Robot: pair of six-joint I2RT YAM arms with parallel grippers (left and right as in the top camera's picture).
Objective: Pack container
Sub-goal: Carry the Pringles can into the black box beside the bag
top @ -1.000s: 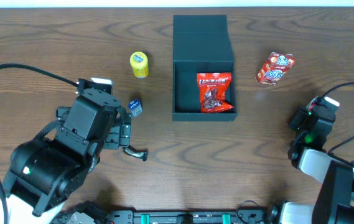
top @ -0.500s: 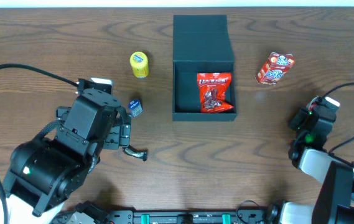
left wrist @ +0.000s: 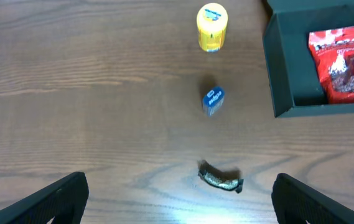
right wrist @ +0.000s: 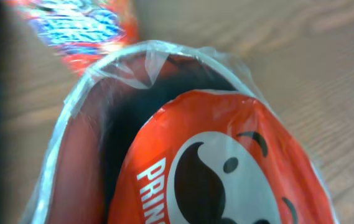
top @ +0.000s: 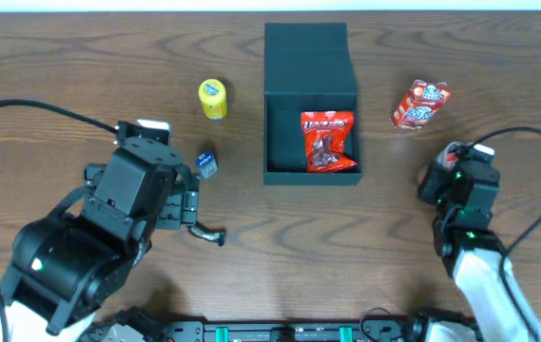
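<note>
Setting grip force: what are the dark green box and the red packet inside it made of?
The dark teal-green square box seems matte rigid card or plastic: straight walls, no glare. The red snack packet inside seems glossy film: crinkled, with highlights.

Robot lab bench: wood-grain table [top: 251, 256], cabled arms [top: 89, 237], mounting rail [top: 280, 332] at near edge.

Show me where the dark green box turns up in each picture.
Overhead: the container sits top centre, open, a red snack packet inside.
Left wrist: top right corner, cut by the edge.
Right wrist: not identifiable; a Pringles packet fills the frame.
Shared landmark, overhead and left wrist: the yellow canister, left of the container.
</note>
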